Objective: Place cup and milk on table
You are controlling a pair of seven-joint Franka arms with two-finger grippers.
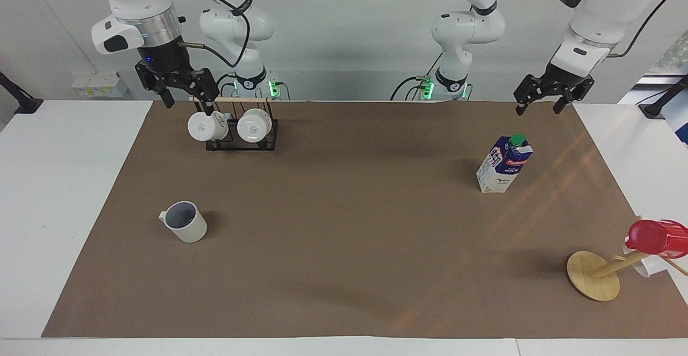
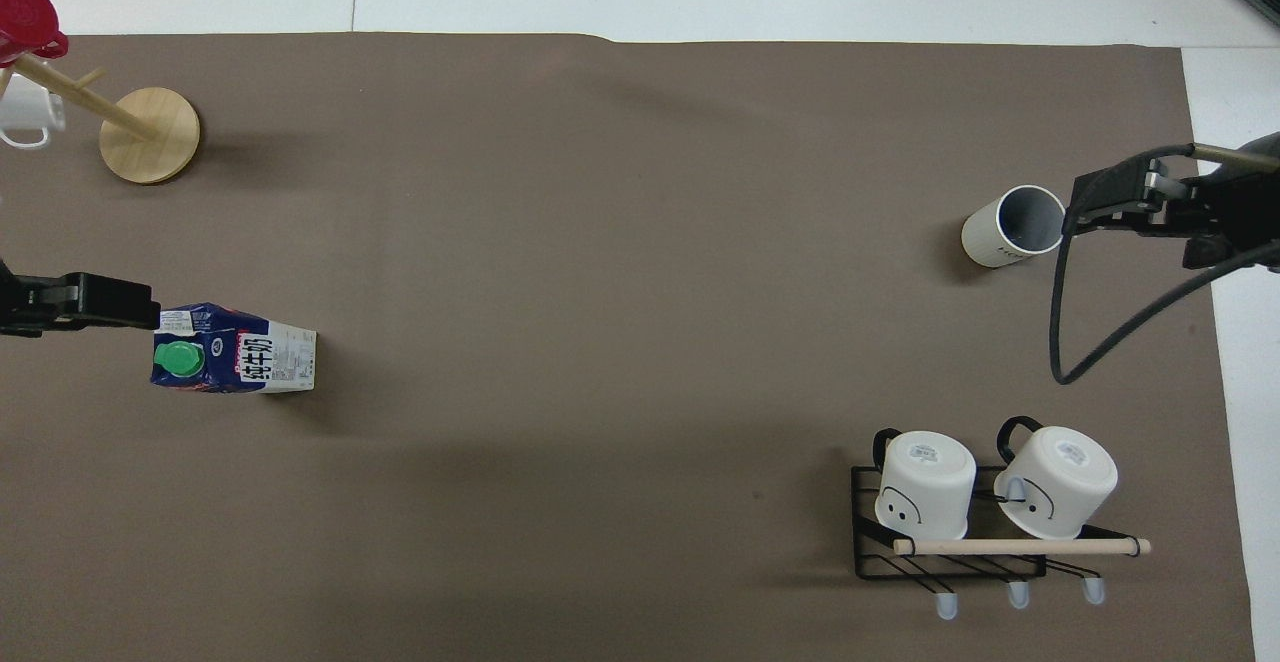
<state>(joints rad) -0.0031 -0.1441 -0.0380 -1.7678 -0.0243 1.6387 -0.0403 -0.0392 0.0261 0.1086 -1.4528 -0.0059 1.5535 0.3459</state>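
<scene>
- I have the cup (image 1: 185,222) standing upright on the brown paper (image 1: 344,227) of the tabletop (image 1: 59,184), toward the right arm's end, open side up, with nothing holding it
- The milk (image 1: 504,164) stands upright on the paper toward the left arm's end, green cap on top, nearer to the robots than the cup and well apart from it
- My right gripper (image 1: 185,95) hangs in the air high over the cup's part of the paper, fingers spread apart and empty
- My left gripper (image 1: 540,103) hangs high over the milk's part of the paper, at its own end; its fingers are spread and hold nothing
- A wooden stand (image 1: 594,275) with a red cup (image 1: 657,237) sits at the left arm's end, farther from the robots than the milk
</scene>
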